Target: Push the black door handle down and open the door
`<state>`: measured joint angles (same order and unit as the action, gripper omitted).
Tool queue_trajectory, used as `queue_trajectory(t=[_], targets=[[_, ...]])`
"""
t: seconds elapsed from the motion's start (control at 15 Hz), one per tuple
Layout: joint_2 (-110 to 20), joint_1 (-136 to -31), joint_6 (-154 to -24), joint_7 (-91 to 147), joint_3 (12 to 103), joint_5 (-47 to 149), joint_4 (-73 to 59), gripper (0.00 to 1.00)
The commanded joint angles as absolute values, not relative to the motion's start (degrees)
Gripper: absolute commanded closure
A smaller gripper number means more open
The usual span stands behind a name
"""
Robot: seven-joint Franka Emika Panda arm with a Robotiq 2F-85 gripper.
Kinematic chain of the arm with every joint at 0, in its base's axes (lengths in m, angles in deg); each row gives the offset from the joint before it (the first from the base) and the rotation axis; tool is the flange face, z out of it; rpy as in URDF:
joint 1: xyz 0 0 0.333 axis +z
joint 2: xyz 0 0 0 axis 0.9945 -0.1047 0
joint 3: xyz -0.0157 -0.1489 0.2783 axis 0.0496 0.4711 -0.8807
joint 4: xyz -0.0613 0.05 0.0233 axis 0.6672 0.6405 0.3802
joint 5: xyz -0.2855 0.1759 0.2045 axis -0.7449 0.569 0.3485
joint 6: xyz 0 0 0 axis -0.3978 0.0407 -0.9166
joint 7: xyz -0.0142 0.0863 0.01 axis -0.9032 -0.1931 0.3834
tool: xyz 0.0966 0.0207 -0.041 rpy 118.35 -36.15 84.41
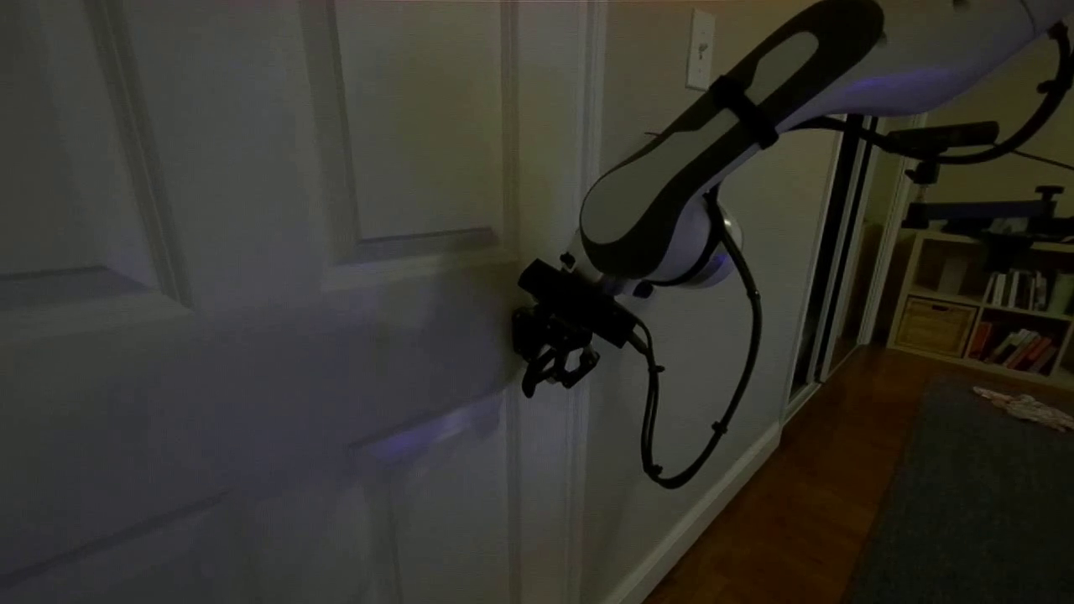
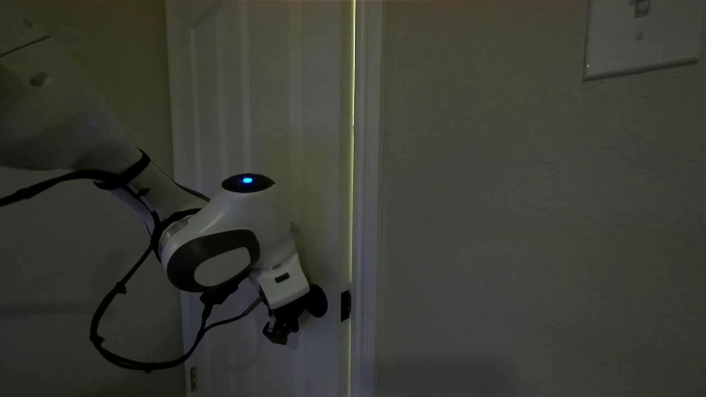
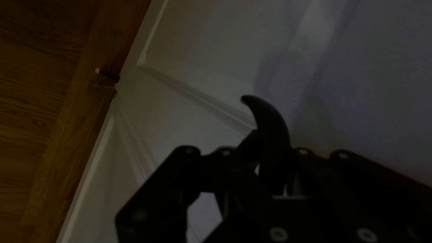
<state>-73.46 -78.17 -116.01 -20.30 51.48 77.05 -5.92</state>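
1 curved black lever handle [image 3: 273,126], set near the free edge of the white panelled door [image 1: 252,361], is seen in the wrist view between the 2 fingers of the Robotiq gripper [image 3: 270,153], which appears clamped on it. In an exterior view, a strip of light [image 2: 353,165] is shown beside the door frame [image 2: 368,193], so the latch is probably freed. The lever should be held fully down while the door is eased along its hinge arc, the wrist being turned to match.
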Motion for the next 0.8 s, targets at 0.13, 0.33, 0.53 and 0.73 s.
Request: queue_trajectory(t=[0.13, 0.33, 0.53, 0.73], targets=[[-63.44, -80.20, -116.92, -13.33, 47.00, 78.82, -19.91, 0.93], [-59.55, -80.20, -115.76, -14.10, 46.61, 79.85, -25.19, 0.94], [-54.12, -80.03, -115.72, -14.58, 45.94, 80.95, -32.17, 0.94], [-48.39, -81.42, -117.51, -11.15, 42.56, 84.17, -38.68, 0.67]])
